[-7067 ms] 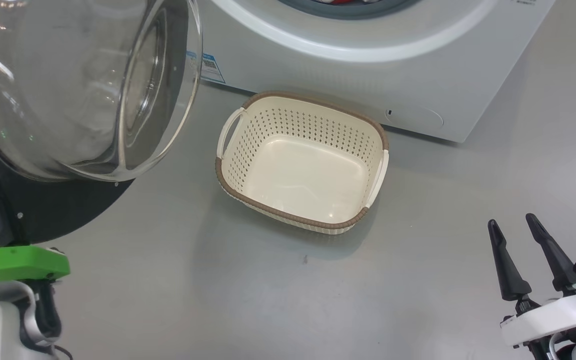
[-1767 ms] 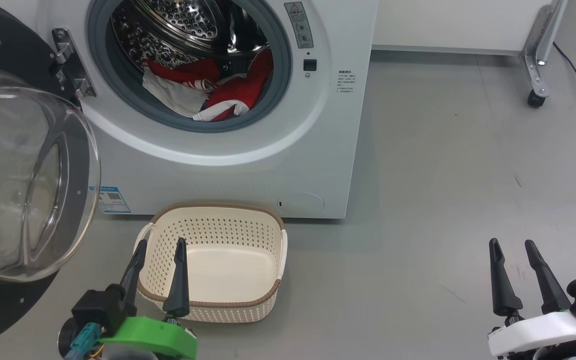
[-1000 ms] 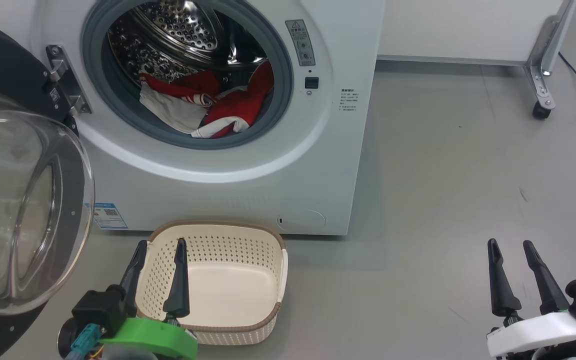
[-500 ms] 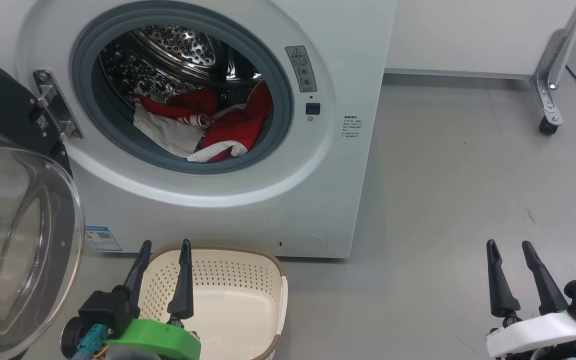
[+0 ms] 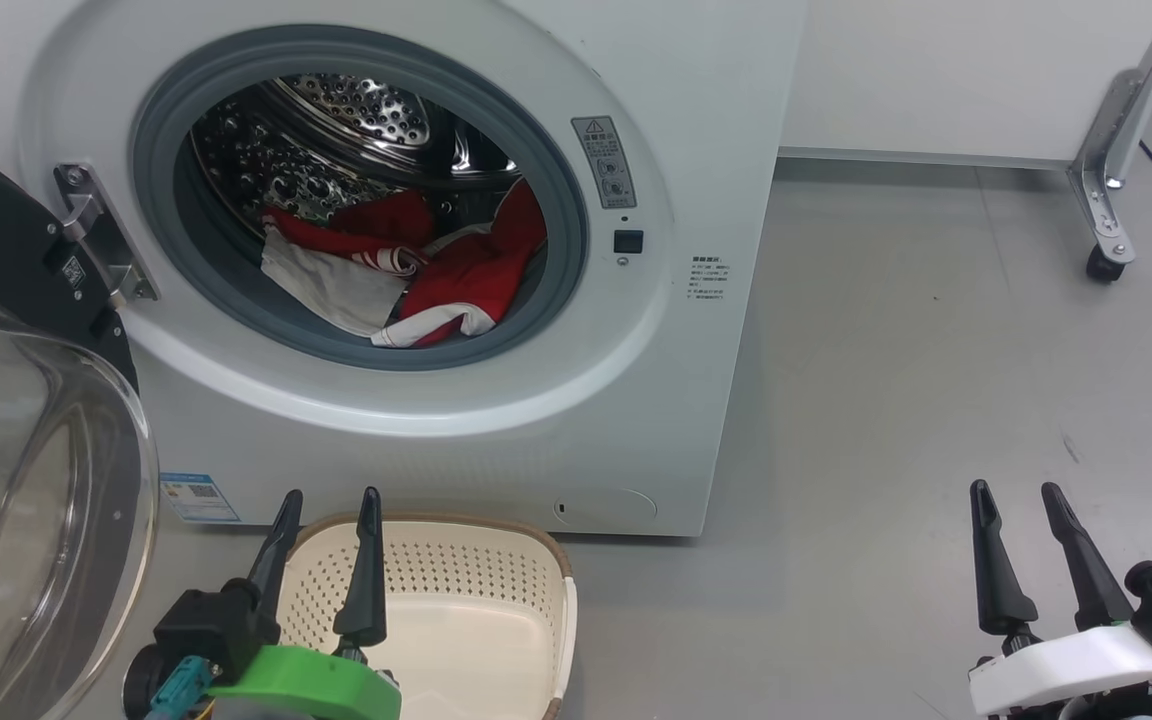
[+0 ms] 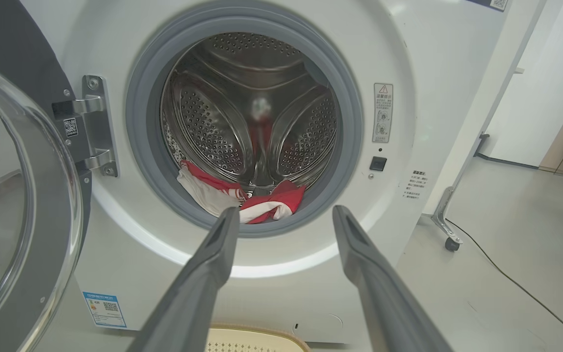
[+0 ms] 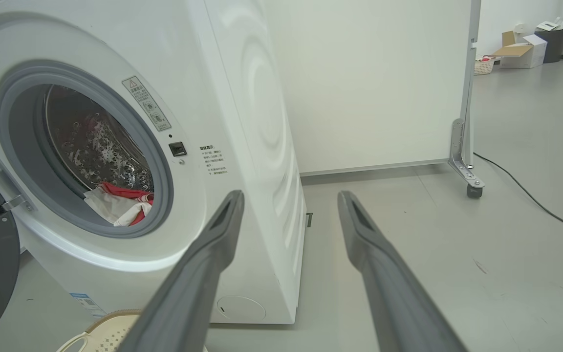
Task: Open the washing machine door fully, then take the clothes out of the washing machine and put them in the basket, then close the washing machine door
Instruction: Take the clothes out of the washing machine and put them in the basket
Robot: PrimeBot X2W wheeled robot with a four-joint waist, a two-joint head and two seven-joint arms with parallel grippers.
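Grey floor [image 5: 886,400]; white washing machine [image 5: 536,430], blue label [image 5: 198,497], warning-triangle sticker [image 5: 608,162]

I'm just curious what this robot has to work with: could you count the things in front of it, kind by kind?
washing machine: 1
washing machine door: 1, open
basket: 1
clothes: 1 red-and-white heap, pieces uncountable
grippers: 2, left gripper and right gripper, both open
Total: 6
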